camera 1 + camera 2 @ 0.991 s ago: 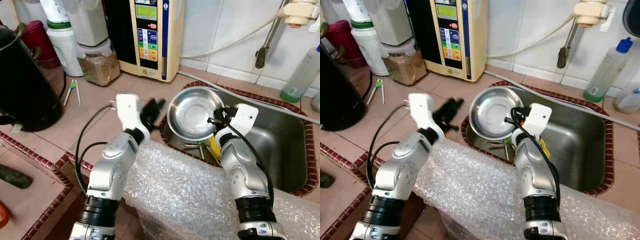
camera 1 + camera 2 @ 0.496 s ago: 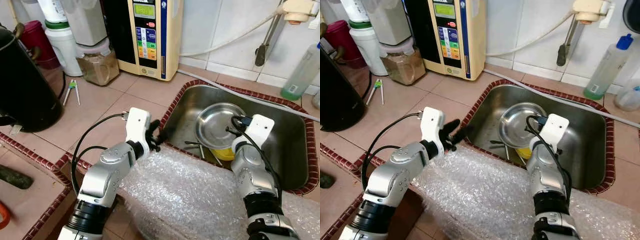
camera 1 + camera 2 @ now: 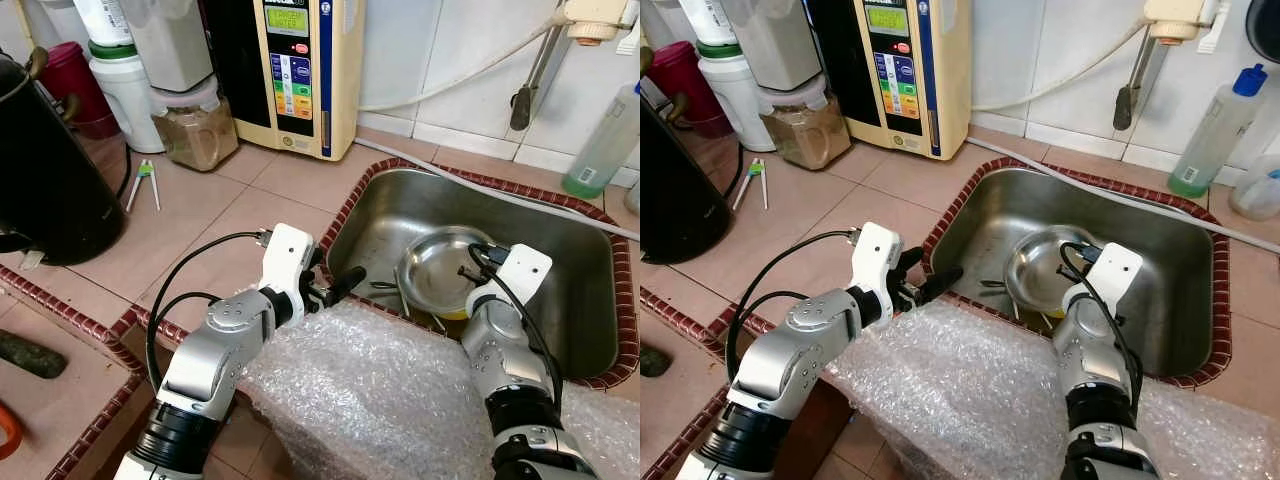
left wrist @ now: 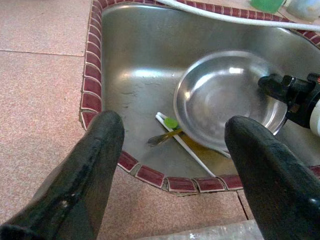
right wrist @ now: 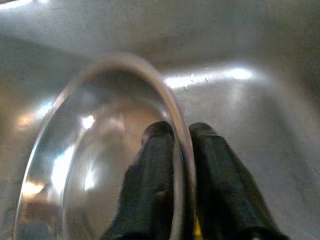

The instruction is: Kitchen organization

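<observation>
Bowl [image 3: 443,281] has dropped lower into your sink [image 3: 570,262], near its front edge, rim pinched by right tool [image 5: 176,145]. Left tool [image 4: 172,145] spread wide over the sink's left rim.

Sink [image 3: 560,215]: set into the surface [image 3: 230,210], right of the appliances.
Bowl [image 3: 440,275]: held in the sink by the right claw [image 5: 176,145].
Left claw [image 3: 335,288]: placed over the sink's left rim.

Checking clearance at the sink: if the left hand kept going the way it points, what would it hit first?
Probably the sink floor by the utensils, just short of the steel bowl; depth is unclear.
</observation>
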`<state>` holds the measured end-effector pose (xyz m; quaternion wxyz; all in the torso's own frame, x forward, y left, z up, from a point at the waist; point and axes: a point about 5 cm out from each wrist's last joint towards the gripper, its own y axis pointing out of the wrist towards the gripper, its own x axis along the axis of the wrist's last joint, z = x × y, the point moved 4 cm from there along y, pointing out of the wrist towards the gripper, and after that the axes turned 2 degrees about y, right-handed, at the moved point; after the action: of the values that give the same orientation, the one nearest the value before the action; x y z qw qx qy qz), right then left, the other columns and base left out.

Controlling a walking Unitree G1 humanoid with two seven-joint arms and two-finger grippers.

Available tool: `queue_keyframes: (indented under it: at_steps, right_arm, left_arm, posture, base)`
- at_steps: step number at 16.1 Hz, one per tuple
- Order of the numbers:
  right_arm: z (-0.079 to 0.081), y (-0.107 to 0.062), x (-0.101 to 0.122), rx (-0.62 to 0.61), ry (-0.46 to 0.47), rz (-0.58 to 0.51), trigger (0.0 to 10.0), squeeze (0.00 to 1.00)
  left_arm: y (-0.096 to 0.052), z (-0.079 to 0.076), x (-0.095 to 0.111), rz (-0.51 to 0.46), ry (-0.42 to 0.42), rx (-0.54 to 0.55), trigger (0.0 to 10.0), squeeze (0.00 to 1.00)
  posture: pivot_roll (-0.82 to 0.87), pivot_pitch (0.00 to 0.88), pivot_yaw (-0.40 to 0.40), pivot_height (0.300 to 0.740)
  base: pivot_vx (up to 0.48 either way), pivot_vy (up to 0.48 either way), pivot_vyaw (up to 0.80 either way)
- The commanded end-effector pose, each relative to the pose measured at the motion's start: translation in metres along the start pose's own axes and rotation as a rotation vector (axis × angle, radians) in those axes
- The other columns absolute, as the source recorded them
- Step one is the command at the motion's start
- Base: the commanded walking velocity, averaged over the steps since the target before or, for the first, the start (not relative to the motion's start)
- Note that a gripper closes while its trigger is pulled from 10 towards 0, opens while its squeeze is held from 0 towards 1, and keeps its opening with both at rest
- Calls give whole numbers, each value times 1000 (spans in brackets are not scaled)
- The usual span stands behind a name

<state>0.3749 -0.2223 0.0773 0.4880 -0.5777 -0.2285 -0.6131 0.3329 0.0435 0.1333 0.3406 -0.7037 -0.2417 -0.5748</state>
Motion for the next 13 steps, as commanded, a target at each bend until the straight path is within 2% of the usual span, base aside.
queue_keyframes:
  at_steps: [1, 5, 8, 11, 13]
  right_arm:
    - [-3, -2, -15, -14, 5, 49, 10000, 1000]
    - [-5, -2, -16, 0, 5, 46, 10000, 1000]
    - [0, -3, -8, 44, -31, -3, 10000, 1000]
    - [10, -5, 6, 101, -137, -88, 10000, 1000]
    - [19, -7, 13, 173, -191, -151, 10000, 1000]
  left_arm:
    - [-2, -1, -1, 8, 27, -9, 10000, 1000]
    - [-3, 0, 2, -18, 50, 6, 10000, 1000]
    - [-2, 3, 4, -39, 60, 24, 10000, 1000]
    - [-3, 10, 10, -80, 86, 82, 10000, 1000]
    - [-8, 20, 21, -152, 92, 148, 10000, 1000]
  posture:
    - [54, 94, 75, 740]
    - [54, 87, 72, 740]
    - [54, 84, 67, 740]
    - [79, 79, 58, 740]
    - [87, 70, 57, 740]
  base:
    - [0, 0, 0]
    - [0, 0, 0]
    - [0, 0, 0]
    - [0, 0, 0]
    - [0, 0, 0]
